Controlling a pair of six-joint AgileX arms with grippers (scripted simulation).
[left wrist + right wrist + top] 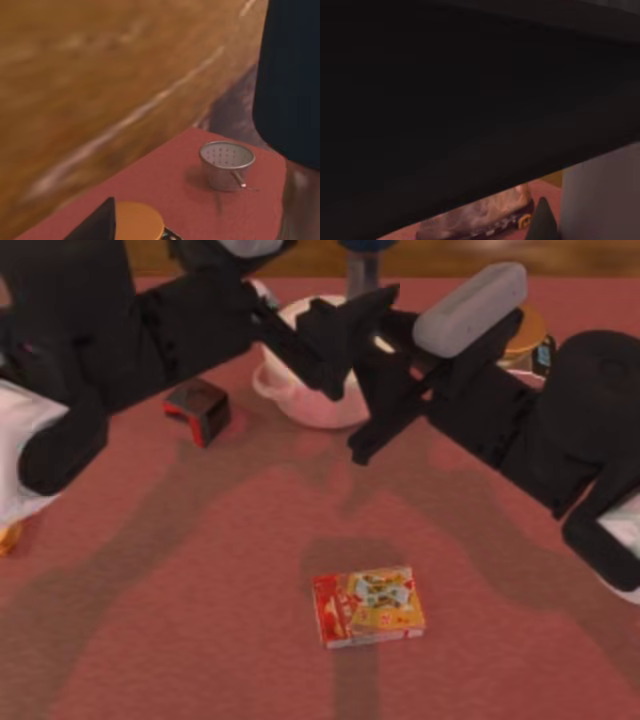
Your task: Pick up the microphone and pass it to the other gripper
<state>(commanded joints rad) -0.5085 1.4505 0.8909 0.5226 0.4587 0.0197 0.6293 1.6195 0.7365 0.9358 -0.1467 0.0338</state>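
The left gripper (350, 325) hangs over the far rim of the pink bowl (300, 390). The right gripper (385, 390) meets it just beside the bowl's right side. Both read as one tangle of black, so I cannot tell whether either is clenched or released, or what it touches. The microphone (362, 280) is up in the air at the grippers, over the bowl's far side, its grey handle showing and its navy head (290, 75) looming close in the left wrist view. Left of the bowl sits a dark cube (200, 410). Right of the bowl, behind the right arm, is an orange-lidded jar (530, 335). A metal strainer (226, 165) rests near the table's far edge. A colourful box (370, 607) lies well nearer than the bowl, with open red tabletop (200, 570) between. The right wrist view is dark.
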